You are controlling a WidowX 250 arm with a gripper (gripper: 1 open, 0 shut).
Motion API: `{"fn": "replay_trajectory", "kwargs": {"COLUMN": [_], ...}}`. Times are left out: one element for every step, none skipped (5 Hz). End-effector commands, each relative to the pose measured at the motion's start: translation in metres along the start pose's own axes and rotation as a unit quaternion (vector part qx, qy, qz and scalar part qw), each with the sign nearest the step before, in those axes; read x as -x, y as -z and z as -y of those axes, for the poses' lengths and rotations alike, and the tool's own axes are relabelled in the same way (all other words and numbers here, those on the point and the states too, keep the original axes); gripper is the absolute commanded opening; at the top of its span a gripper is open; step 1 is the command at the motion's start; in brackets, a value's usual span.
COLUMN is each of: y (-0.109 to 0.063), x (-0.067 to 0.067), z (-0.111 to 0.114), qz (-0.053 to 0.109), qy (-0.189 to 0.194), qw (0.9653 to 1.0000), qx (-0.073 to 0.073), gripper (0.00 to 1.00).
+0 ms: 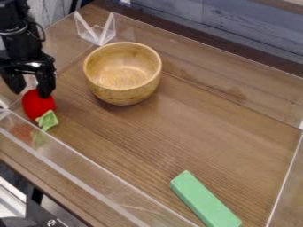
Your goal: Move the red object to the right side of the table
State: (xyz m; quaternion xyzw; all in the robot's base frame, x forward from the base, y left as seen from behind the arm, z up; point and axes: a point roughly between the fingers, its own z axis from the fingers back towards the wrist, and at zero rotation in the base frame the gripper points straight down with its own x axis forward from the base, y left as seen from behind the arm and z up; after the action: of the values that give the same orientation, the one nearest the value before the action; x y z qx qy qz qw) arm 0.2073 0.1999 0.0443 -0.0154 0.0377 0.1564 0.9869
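Note:
The red object [38,105], a small glossy red toy with a pale green leafy tip [48,122], lies near the left edge of the wood-grain table [201,133]. My black gripper [27,84] hangs straight down just above and behind it, jaws open, one finger on each side of the toy's upper part. Nothing is clamped between the fingers. Whether the fingertips touch the toy I cannot tell.
A round wooden bowl [122,72] stands right of the gripper at the back. A flat green rectangular block [204,201] lies near the front right. Low clear acrylic walls [83,173] edge the table, with a clear folded piece [95,28] at the back.

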Motion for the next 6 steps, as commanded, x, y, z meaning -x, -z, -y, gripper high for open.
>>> {"fn": "replay_trajectory", "kwargs": {"y": [-0.010,-0.008,-0.002,0.003,0.006,-0.004], "x": [-0.010,-0.012,-0.015,-0.018,-0.020,-0.021], "z": [-0.004,-0.005,-0.004,-0.003,0.000,0.008], "qz": [0.018,0.016,0.017,0.018,0.018,0.018], "qy": [0.002,0.000,-0.001,-0.002,-0.001,0.004], "qw": [0.9998,0.9998,0.9998,0.9998,0.9998,0.9998], "qx": [-0.013,-0.013,-0.012,-0.010,-0.008,-0.001], "gripper": [1.00,1.00,1.00,1.00,0.00,0.00]}}
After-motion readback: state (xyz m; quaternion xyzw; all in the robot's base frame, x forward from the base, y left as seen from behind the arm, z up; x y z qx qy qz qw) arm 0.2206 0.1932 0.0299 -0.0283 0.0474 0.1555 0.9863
